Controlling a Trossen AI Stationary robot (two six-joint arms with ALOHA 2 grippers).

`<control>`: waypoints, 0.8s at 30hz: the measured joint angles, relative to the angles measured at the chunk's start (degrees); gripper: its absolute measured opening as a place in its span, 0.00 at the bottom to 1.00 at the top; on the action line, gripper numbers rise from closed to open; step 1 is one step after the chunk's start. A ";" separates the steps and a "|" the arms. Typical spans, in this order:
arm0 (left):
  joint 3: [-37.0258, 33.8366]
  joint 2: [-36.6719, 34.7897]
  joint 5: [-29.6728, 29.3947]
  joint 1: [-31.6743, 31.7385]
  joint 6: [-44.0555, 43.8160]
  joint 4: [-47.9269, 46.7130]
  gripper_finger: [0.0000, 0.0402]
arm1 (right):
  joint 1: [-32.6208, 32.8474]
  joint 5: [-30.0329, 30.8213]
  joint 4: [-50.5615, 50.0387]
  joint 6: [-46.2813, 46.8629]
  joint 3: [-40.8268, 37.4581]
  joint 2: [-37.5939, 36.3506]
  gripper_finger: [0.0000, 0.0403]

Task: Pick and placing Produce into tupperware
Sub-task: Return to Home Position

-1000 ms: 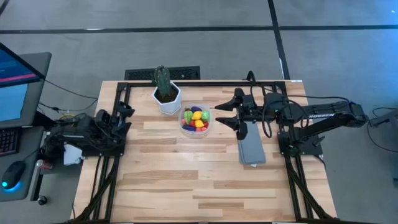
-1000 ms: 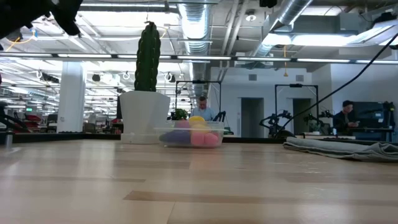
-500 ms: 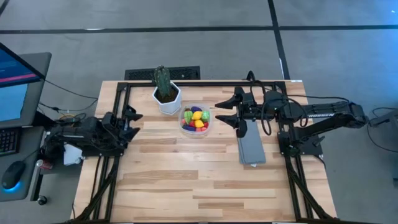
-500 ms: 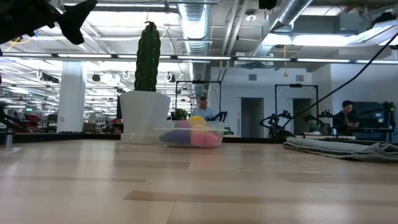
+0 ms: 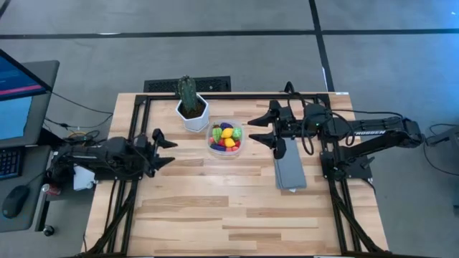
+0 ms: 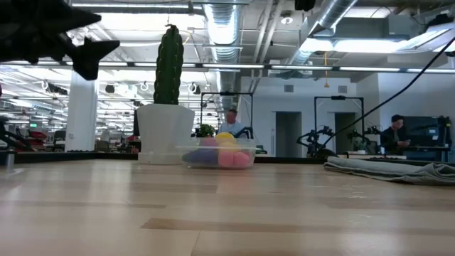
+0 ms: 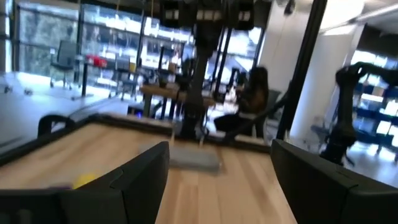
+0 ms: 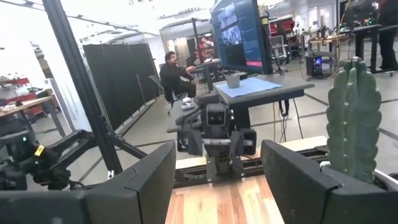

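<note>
Light wood plank table [image 5: 215,208] carries everything. The two dark arms sit at its sides. The left gripper [image 5: 171,151] is held off the boards, well apart from the container, fingers spread wide w/ nothing between them (its wrist view shows an open gap). The right gripper [image 5: 252,129] hangs just beside the container's right side, pincer likewise apart & empty. Both are clear of the load, the right arm still while the left one moves out from its rest pose toward the middle of the table.

Flat grey folded cloth [image 5: 290,172] lies under the right arm, not in play. White hexagonal plant pot [image 5: 193,118] w/ tall green cactus [image 5: 187,92] stands near the table's far edge, just beside the container.

Small round clear plastic tupperware [image 5: 209,136] sits centre-back, between pot & right gripper, upright & lid off. Inside it is the tiny toy produce [image 5: 226,136]: a heap of yellow, red, green, purple & pink pcs, reaching about to the rim in the low view. I see no loose pcs on the wood, so the job looks approx. done.
</note>
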 joint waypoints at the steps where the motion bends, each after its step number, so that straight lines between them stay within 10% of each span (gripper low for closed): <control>1: -0.02 -0.01 0.04 0.01 0.06 -1.23 0.68 | 0.00 -0.02 0.31 -0.02 0.00 0.00 0.65; 24: -0.05 12.58 2.74 -1.63 1.22 -8.99 0.68 | -0.02 -2.56 1.46 -0.60 0.00 0.00 0.65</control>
